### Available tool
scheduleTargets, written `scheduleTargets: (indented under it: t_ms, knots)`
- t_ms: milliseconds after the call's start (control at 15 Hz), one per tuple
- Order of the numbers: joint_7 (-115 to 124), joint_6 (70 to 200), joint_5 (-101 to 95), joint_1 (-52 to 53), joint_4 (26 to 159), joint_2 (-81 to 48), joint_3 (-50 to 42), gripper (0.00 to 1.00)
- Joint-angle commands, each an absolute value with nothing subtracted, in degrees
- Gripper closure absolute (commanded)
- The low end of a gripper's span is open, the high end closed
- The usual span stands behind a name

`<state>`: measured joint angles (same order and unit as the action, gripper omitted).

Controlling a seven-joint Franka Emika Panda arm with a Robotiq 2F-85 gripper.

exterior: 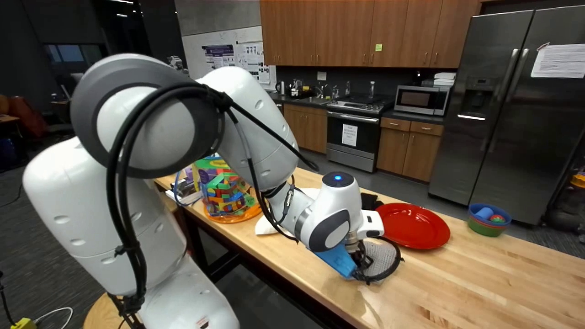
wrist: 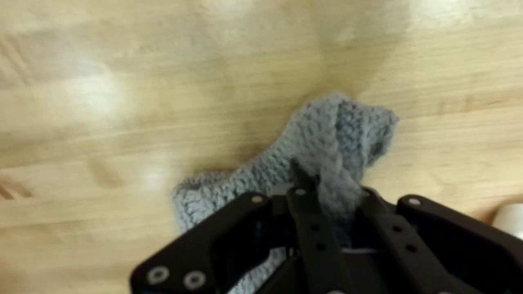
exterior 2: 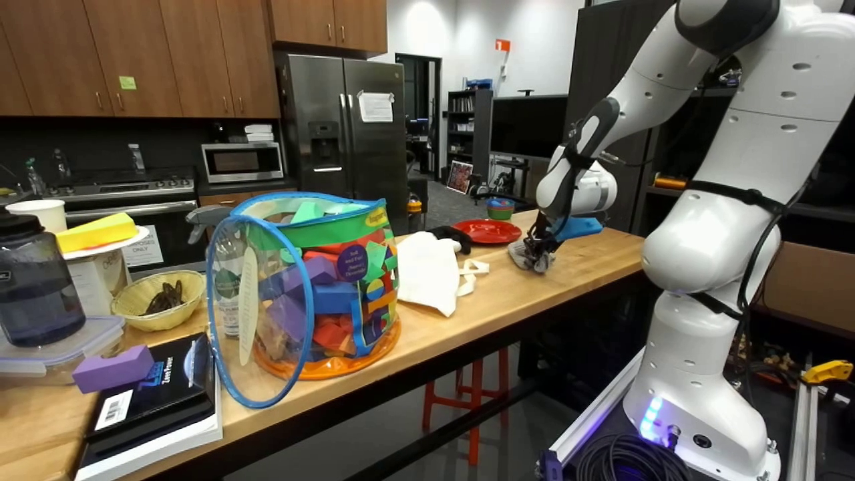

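A grey knitted cloth (wrist: 261, 175) lies crumpled on the wooden table (wrist: 122, 134) in the wrist view. My gripper (wrist: 333, 192) is low over it, with its black fingers closed on a fold of the cloth that bunches up between them. One end of the cloth rests on the table beyond the fingertips, and part lies under the left finger. In both exterior views the gripper (exterior: 362, 269) (exterior 2: 538, 246) is down at the table with the grey cloth (exterior: 380, 254) (exterior 2: 521, 255) at its fingers. A black loop crosses the cloth in an exterior view. The right fingertip is partly hidden by the cloth.
A red plate (exterior: 413, 226) (exterior 2: 487, 231) lies near the gripper. Beyond it stand stacked bowls (exterior: 485, 227) holding small items. A white cloth (exterior 2: 425, 270) and a black item (exterior 2: 451, 234) lie nearby. A clear bag of coloured blocks (exterior 2: 334, 294) stands further along the table.
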<state>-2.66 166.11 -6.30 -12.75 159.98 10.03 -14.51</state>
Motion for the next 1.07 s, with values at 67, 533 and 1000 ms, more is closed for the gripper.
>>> scheduleTargets:
  t_ms: [67,533,1000]
  knots:
    - [-9.23,164.81,-2.05,-5.83,159.44,12.54,-11.01,0.96]
    - [-14.37,164.72,0.44,3.93,158.84,15.1,-5.86,0.96]
    - [-14.95,165.2,0.05,8.75,159.22,16.33,-2.84,0.96]
